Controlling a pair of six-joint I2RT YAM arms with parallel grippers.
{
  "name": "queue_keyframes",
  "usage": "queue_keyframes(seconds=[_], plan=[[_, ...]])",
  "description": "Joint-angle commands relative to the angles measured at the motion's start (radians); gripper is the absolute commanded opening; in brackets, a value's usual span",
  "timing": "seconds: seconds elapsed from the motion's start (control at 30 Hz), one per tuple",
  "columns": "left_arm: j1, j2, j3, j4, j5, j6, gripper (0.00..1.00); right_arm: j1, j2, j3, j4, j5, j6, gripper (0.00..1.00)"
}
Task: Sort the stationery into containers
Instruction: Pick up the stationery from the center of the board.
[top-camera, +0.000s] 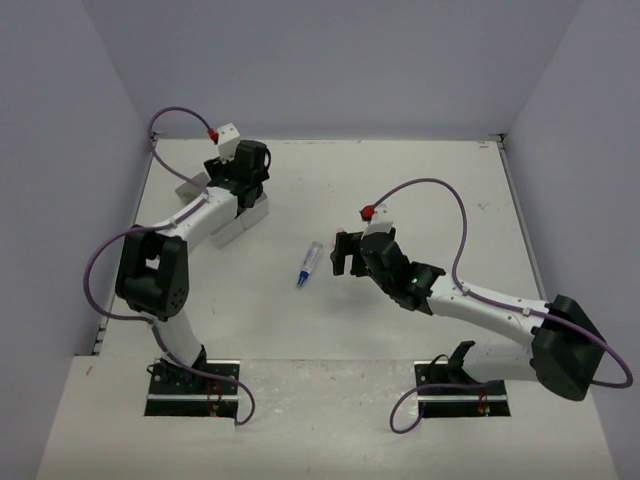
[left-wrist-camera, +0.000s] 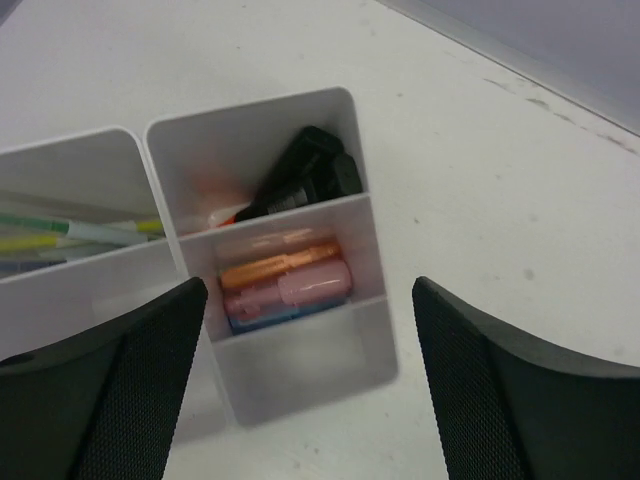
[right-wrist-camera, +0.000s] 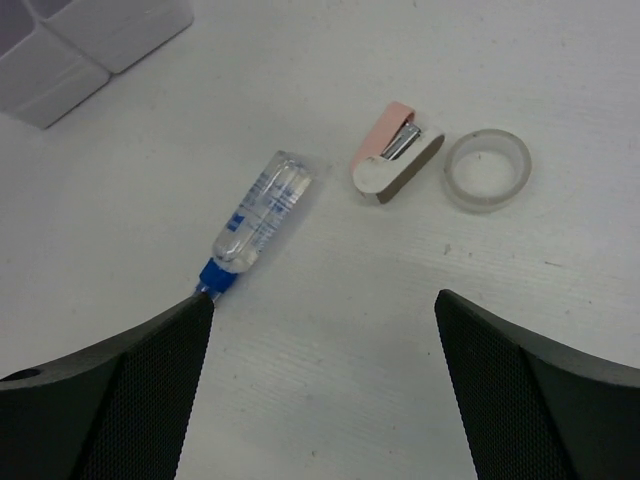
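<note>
Right wrist: right tool (right-wrist-camera: 322, 298) spread; clear cylindrical bottle (right-wrist-camera: 260, 218), blue cap (right-wrist-camera: 213, 276); translucent tape ring (right-wrist-camera: 486, 203).

Bright, even light from overhead washes the white bench (top-camera: 420, 190); the tape roll (right-wrist-camera: 487, 170) casts only a soft, faint shadow; the tray (left-wrist-camera: 372, 250) looks slightly blurred in the left wrist view; the right tool's fingers (right-wrist-camera: 110, 400) loom dark and soft-edged up close.

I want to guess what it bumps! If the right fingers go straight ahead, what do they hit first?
Probably the bare table, between the clear bottle and the pink stapler. The bottle's blue cap is close to one finger, so I'm not sure.
</note>
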Motion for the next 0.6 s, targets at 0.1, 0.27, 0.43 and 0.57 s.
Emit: queue_keyframes(seconds=[0.1, 0.27, 0.43, 0.57], plan=[[-0.178, -0.420, -0.106, -0.104, 0.141, -0.062, 1.00, -0.169, 0.222, 0.233, -0.345, -0.013, 0.235, 0.76], [-0.215, -0.660, -0.288, -0.157, 0.313, -0.064, 1.00, -0.240, 0.354, 0.316, -0.378, -0.041, 0.191, 0.57], [-0.226, -0.811, -0.430, -0.199, 0.421, -0.040, 1.00, -0.311, 0.462, 0.402, -0.388, -0.065, 0.147, 0.51], [-0.230, -0.878, -0.504, -0.251, 0.447, -0.020, 1.00, -0.327, 0.538, 0.460, -0.405, -0.068, 0.128, 0.50]])
